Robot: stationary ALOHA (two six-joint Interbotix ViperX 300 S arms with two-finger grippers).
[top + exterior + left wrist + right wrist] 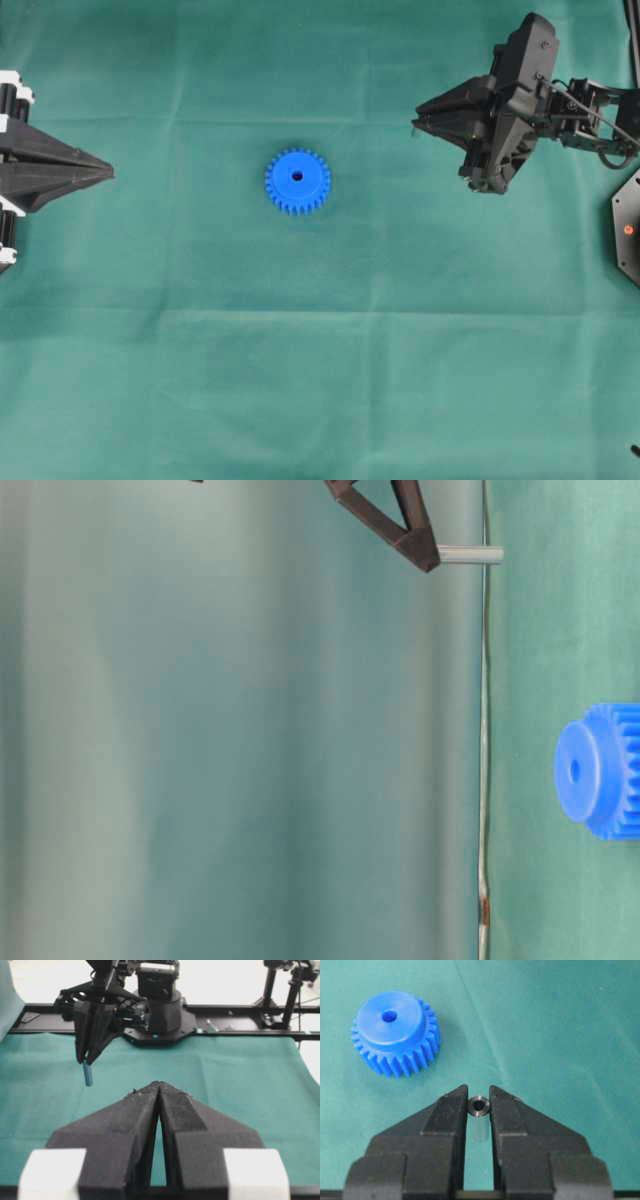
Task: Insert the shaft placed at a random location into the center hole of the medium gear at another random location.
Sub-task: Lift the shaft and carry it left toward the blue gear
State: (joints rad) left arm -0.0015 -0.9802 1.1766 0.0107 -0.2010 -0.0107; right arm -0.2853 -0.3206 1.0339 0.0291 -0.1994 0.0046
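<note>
The left gripper (108,173), fingers pressed together and empty, idles at the bench's edge, the medium gear (297,181) lies mid-bench, and the right gripper (416,124) pinches the shaft (479,1106) by its tip, so tilt could miss the center hole (297,176).

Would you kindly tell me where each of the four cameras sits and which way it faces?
Overhead exterior: above the table, looking straight down; medium gear central, left claw and right claw at the sides.
Table-level exterior: low and turned sideways; the right claw's tip grips the shaft clear of the green cloth.
Left wrist: along the shut left claw toward the right arm's base.
Right wrist: down along the right claw onto the gear and its center hole.
All but the left wrist view show the gear; all four show the shaft.
</note>
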